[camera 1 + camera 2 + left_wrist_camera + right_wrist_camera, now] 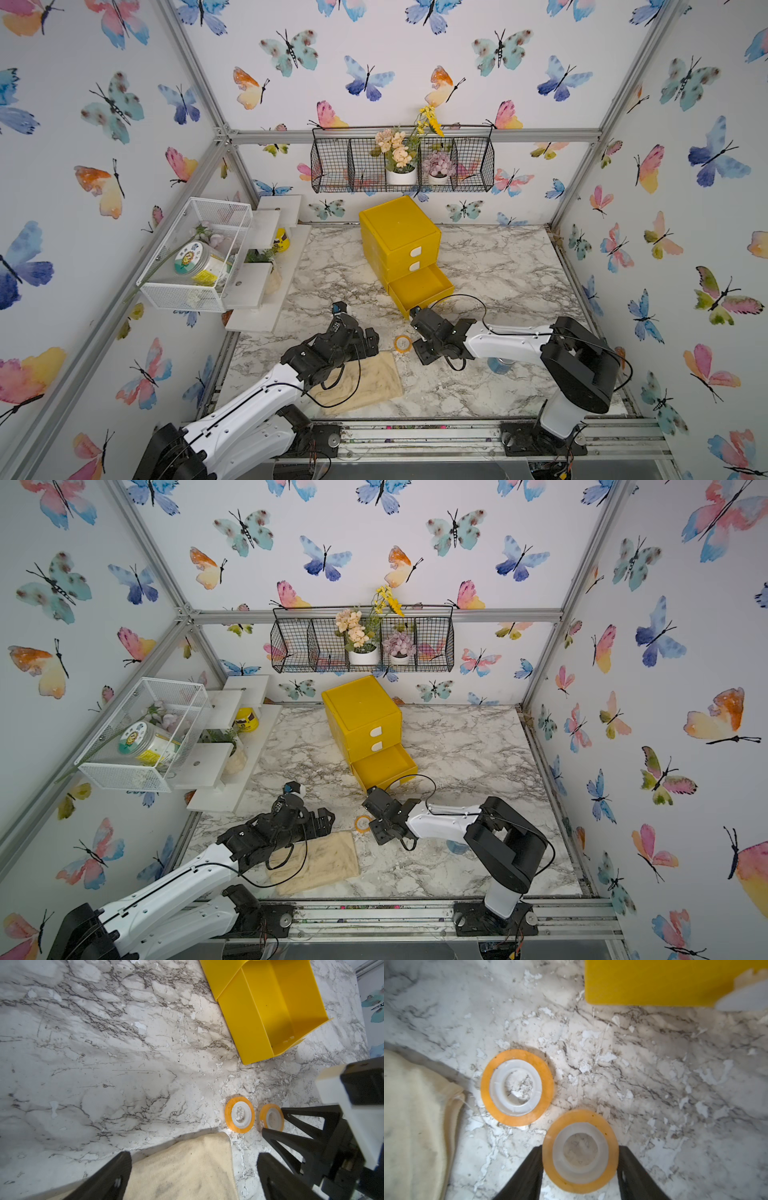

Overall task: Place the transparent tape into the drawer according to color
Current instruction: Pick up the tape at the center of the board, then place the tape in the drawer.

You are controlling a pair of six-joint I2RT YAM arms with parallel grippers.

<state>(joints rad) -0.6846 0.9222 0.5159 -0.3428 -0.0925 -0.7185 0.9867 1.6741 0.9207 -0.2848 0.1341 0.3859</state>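
Straddling the orange tape ring [580, 1119] across its width, since it lies flat on the table [675, 1068], my right gripper [580, 1148] flanks both sides; clamping unconfirmed. The bottom drawer [419, 286] stands open nearby, likely its destination.

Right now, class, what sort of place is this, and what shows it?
Probably a robot test booth dressed like a home: two white-and-black robot arms mounted on a metal rail, aluminium frame posts around butterfly-papered walls, a marble-patterned tabletop.
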